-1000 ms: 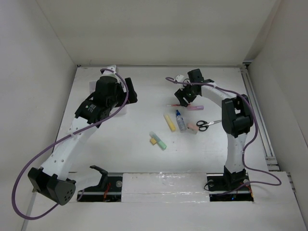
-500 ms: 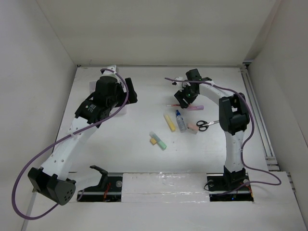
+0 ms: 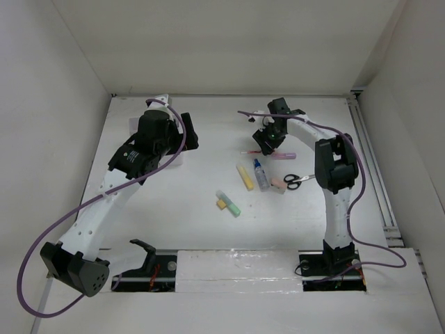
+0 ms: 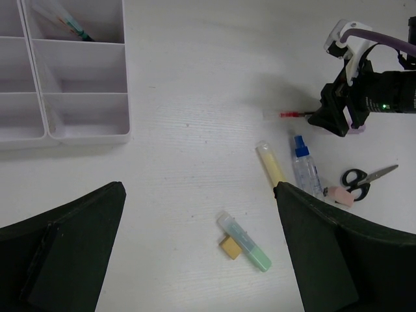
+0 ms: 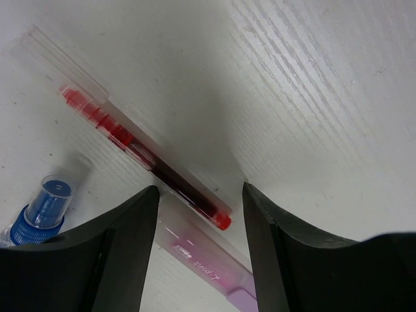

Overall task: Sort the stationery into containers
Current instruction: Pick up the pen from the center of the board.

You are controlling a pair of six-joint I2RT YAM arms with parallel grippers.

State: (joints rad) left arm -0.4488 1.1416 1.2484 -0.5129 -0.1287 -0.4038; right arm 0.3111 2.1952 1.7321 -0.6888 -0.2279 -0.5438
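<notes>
- Top: the right gripper [image 3: 268, 147] is seen low over a red pen [image 3: 247, 152], mid-table.
- Left wrist: the left gripper [image 4: 198, 188] is spread wide; the tray [image 4: 125, 78] is seen upper left.
- Right wrist: the clear-barrelled pen [image 5: 149, 166] is straddled by spread fingers [image 5: 130, 247], unpinched, just beside a pink highlighter [image 5: 201, 260].
</notes>
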